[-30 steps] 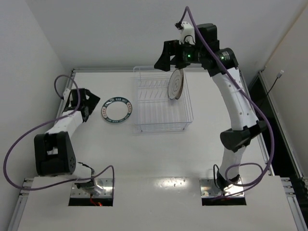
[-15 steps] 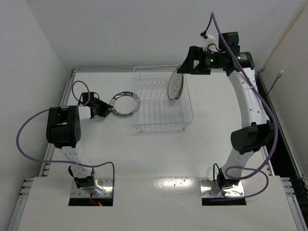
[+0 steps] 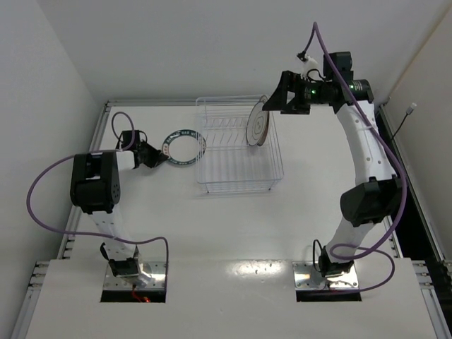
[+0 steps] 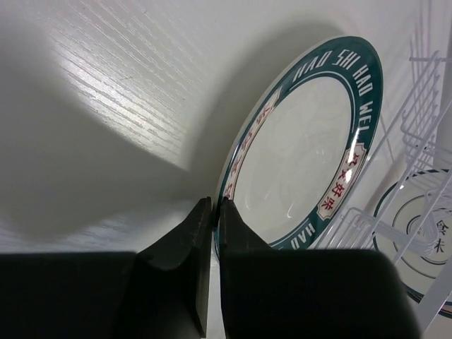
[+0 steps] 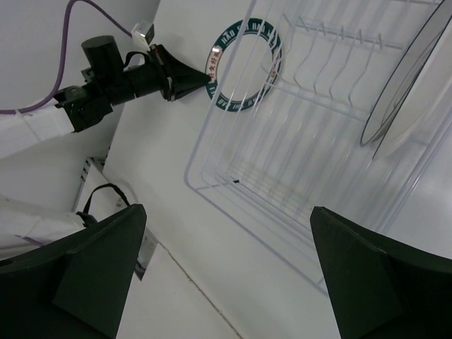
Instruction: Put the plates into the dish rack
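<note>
Teal plate [image 3: 182, 147] is what I have in the left gripper [image 3: 154, 156]. In the left wrist view the two fingers [image 4: 185, 247] are pinched nearly together on its near rim, with only the edge of the plate between them. The plate faces that camera at a slant, lettered band showing most of the way round and a dark shadow falling on the table [image 3: 233, 233] behind it. I read that as one side tipped up off the surface, though I cannot tell whether the far edge rests on the table. From above, the plate sits just at the left side of the rack [image 3: 236, 189], and its right edge overlaps the rack's wire in that view. I cannot say whether they touch.

The left arm reaches out along the left side of the table, gripper pointing right toward the rack, its purple cable [image 3: 42, 191] looping out to the side.

Inside the rack, a ringed plate [image 3: 258, 125] stands on edge among the tines near the far right end, leaning a little. It shows through the wires in the left wrist view too, at the lower right.

The right gripper [image 3: 277, 99] hangs above the rack's far right corner, close to that standing plate but apart from it. In its wrist view the fingers [image 5: 92, 261] are spread wide, with nothing between them but the rack below.
</note>
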`<state>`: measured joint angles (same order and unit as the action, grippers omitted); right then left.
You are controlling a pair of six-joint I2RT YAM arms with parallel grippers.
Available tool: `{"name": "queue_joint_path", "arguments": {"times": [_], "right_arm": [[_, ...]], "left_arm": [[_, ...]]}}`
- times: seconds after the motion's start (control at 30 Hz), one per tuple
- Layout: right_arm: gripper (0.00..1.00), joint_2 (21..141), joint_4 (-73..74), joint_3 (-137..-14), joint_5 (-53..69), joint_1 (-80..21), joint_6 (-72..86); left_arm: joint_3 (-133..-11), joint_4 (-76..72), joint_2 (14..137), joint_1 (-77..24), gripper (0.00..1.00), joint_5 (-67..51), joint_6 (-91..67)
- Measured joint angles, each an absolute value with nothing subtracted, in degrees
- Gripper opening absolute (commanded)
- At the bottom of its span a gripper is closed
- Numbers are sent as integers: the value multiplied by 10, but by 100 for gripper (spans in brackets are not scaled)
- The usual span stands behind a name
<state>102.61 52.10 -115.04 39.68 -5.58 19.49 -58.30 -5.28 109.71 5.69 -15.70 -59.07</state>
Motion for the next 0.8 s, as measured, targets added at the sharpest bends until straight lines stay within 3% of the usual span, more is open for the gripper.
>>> {"name": "queue_joint_path", "arguments": {"times": [0.8], "right_arm": [[100, 1023, 474, -1117, 470, -53, 223]], "left_arm": [[-716, 123, 952, 65, 0, -81, -578]]}}
